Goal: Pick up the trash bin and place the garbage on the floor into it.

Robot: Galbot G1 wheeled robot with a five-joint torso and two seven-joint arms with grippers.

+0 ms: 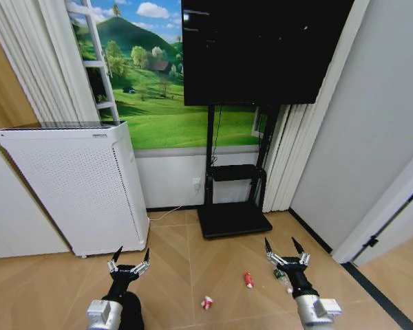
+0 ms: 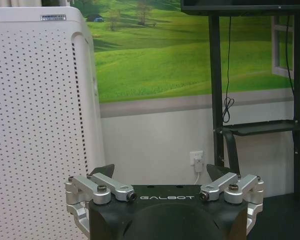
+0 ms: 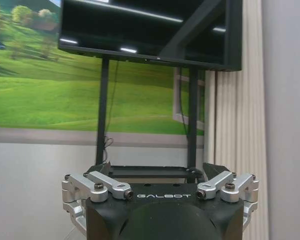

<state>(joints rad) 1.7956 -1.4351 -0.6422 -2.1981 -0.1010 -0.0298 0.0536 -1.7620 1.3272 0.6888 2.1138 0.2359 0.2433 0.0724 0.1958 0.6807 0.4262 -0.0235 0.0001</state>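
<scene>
- The garbage lies on the floor (image 1: 193, 247) in front of me: a crushed red-and-white can (image 1: 206, 302) at about 6 o'clock of the head view, a small red bottle-like piece (image 1: 248, 279) up toward 5 o'clock, and a clear bottle with a green label (image 1: 281, 278) partly hidden behind my right arm.
- My left gripper (image 1: 129, 261) hovers low at 7 o'clock, jaws spread wide and holding nothing; from its wrist view (image 2: 162, 172) it faces the wall between the white perforated appliance (image 1: 76, 192) and the TV stand.
- My right gripper (image 1: 284, 249) hovers at 5 o'clock, jaws wide as well and empty, well above the green-label bottle.
- The white appliance stands at 9 o'clock against the wall, close beside my left arm.
- A black TV stand (image 1: 233, 206) with its flat base sits at 12 o'clock past the litter, carrying a dark screen (image 1: 261, 48).
- I can't spot anything lying between the litter pieces and my grippers.
</scene>
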